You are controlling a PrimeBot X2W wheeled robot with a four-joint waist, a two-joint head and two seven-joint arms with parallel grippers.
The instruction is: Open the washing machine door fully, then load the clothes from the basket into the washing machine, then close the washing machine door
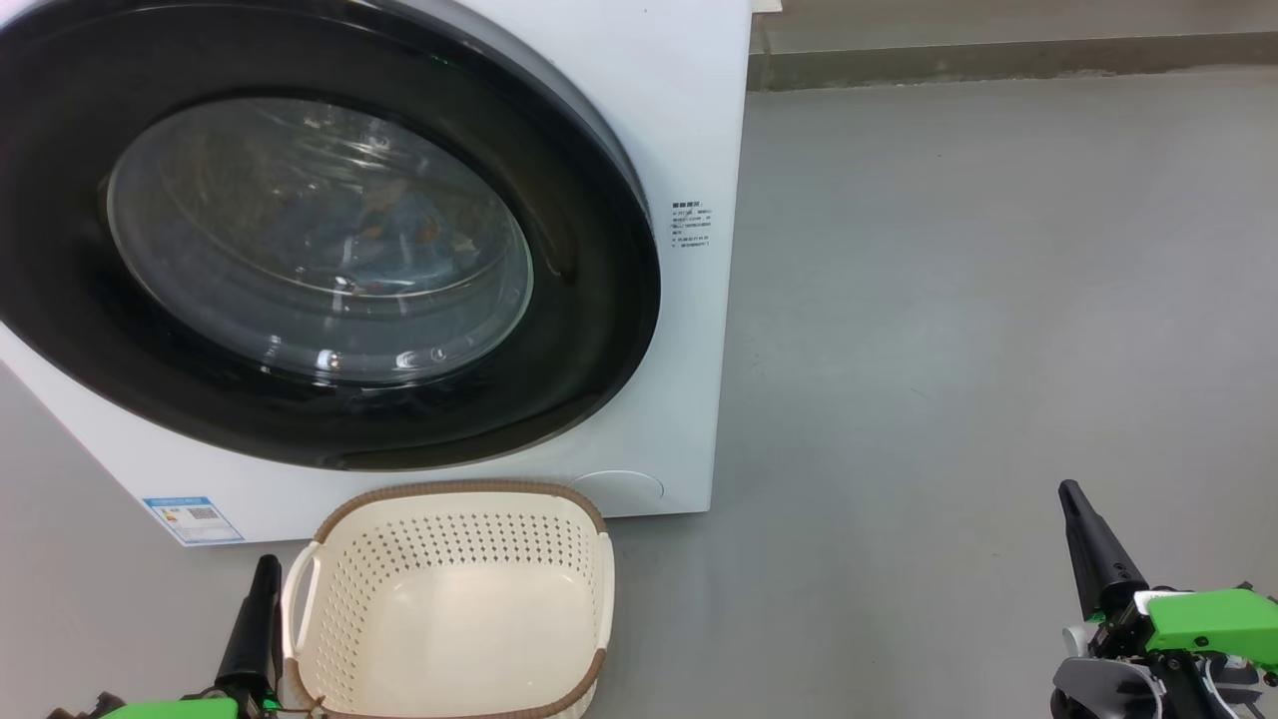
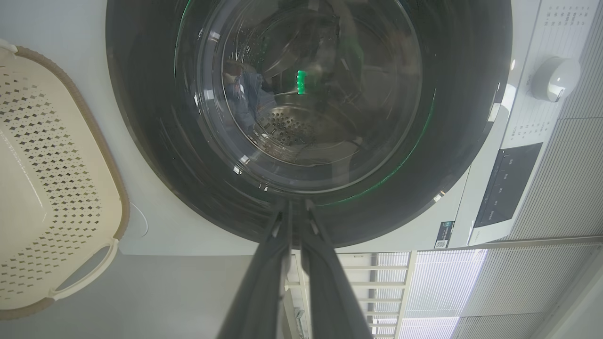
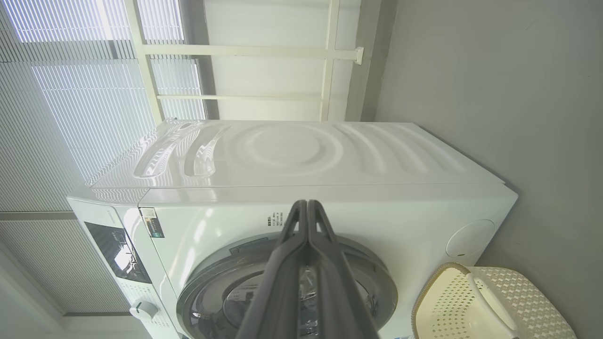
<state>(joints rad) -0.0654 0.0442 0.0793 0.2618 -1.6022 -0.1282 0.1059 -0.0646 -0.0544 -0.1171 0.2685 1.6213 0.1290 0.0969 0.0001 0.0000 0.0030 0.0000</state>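
The washing machine (image 1: 689, 120) stands on the grey floor (image 1: 949, 300), its round black door (image 1: 589, 330) flat against the front. Blue clothes (image 1: 399, 225) show dimly through the glass. The basket (image 1: 459, 489) sits just in front, its bare cream bottom showing. The left gripper (image 1: 268, 567) stands just beside the basket's handle, jaws together. The right gripper (image 1: 1070, 491) is well apart, jaws together.

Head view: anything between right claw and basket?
Nothing; only bare grey floor separates the right claw and the basket, seen in the head view.
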